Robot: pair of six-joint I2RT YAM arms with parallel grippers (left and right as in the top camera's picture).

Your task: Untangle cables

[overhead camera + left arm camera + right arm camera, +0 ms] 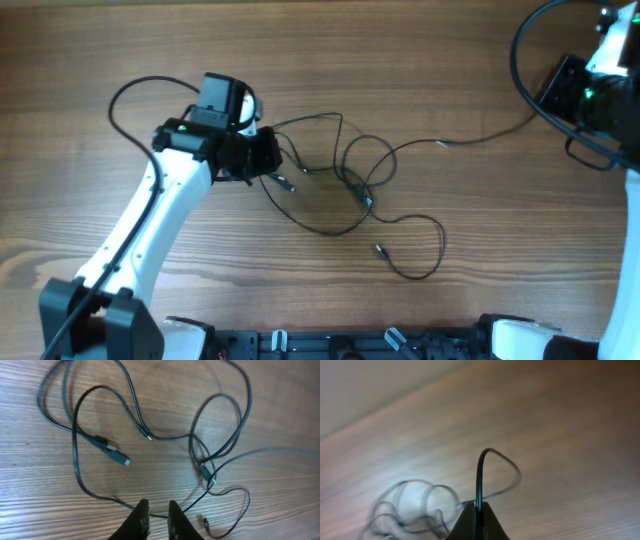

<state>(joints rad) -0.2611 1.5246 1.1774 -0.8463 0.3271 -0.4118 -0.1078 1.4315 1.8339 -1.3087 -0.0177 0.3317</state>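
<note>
Overhead, the wooden table carries the cables in loose crossing loops at its centre, with one strand trailing toward 2 o'clock. At their 9 o'clock, the left gripper has its jaws slightly parted at a strand. The right gripper is pinching one of the cables

Soft, even light is falling across the table in the overhead view, casting only faint shadows. In the left wrist view a pale sheen is glancing off the wood. The right wrist view is blurring heavily, with the far loops of the cables smearing out of focus.
</note>
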